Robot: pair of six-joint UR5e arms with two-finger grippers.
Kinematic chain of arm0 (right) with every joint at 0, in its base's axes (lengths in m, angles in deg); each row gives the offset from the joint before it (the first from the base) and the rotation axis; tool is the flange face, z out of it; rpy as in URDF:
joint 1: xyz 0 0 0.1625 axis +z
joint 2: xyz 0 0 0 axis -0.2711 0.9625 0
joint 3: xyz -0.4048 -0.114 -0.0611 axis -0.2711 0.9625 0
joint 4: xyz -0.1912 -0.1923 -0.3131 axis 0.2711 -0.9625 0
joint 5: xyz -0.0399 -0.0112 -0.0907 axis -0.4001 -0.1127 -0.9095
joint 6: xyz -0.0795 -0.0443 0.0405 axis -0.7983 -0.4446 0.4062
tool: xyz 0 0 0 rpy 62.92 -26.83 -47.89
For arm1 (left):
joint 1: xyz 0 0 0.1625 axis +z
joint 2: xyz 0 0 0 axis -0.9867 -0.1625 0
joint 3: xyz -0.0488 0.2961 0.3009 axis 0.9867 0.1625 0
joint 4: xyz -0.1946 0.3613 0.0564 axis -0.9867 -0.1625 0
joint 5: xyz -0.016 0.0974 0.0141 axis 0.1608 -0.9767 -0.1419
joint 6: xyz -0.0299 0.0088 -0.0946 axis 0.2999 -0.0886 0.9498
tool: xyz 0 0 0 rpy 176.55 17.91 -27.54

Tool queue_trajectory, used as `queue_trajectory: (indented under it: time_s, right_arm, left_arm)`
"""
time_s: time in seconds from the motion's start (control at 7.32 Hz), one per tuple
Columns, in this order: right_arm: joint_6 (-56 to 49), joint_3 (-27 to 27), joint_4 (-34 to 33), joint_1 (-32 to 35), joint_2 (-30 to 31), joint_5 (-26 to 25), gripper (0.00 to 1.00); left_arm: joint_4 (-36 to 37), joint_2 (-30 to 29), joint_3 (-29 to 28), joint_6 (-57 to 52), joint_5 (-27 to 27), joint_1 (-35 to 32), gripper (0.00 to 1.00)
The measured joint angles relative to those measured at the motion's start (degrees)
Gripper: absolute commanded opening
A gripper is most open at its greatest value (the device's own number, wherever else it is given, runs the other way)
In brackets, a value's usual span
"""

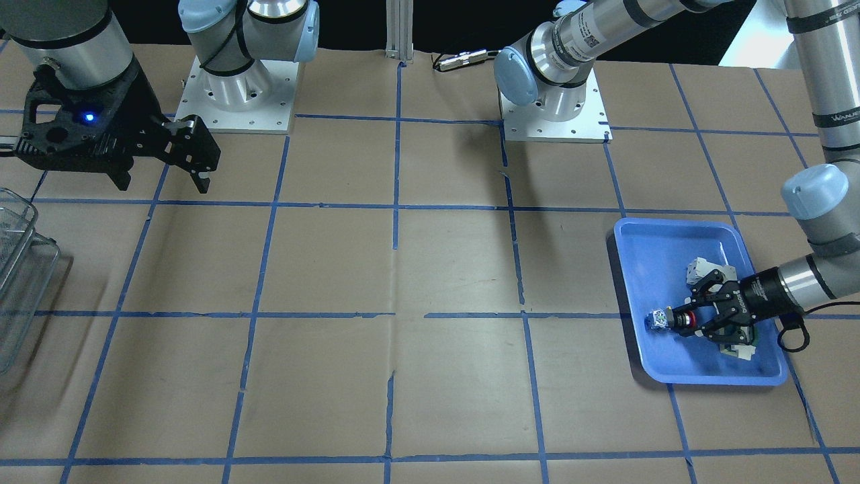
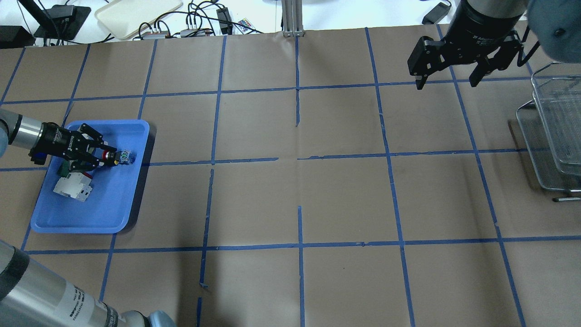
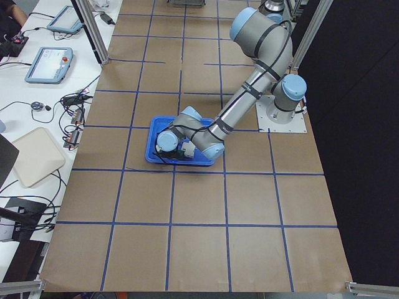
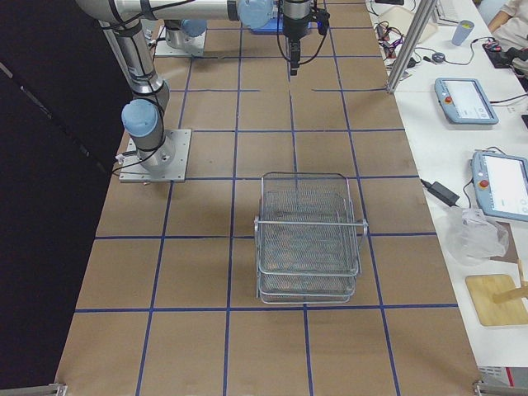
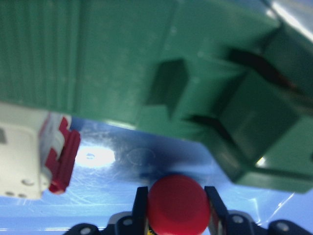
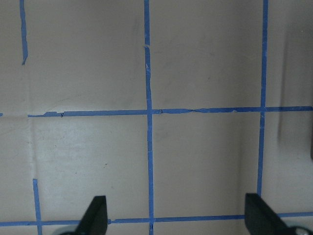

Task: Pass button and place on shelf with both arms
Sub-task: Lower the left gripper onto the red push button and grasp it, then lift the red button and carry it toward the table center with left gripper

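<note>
The button lies sideways just over the blue tray's floor, red head toward the wrist, blue-and-white block pointing out. My left gripper is shut on it; the overhead view shows the same hold on the button by the left gripper. In the left wrist view the red head sits between the black fingers. My right gripper is open and empty, high over the table near the shelf, with both fingertips apart in the right wrist view. The shelf also shows in the right side view.
The blue tray also holds a white-and-red breaker block and a green flat part, close beside the left gripper. Brown paper with a blue tape grid covers the table. Both arm bases stand at the robot's edge.
</note>
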Motion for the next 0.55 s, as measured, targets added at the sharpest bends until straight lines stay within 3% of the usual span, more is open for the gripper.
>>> queue_trajectory:
  time_s: [0.55]
  right_arm:
    - [-0.44,0.0,-0.21,0.0,-0.01,0.1,1.0]
  left_arm:
    - [-4.77,4.7,-1.01,0.27,0.25,-2.49,0.0]
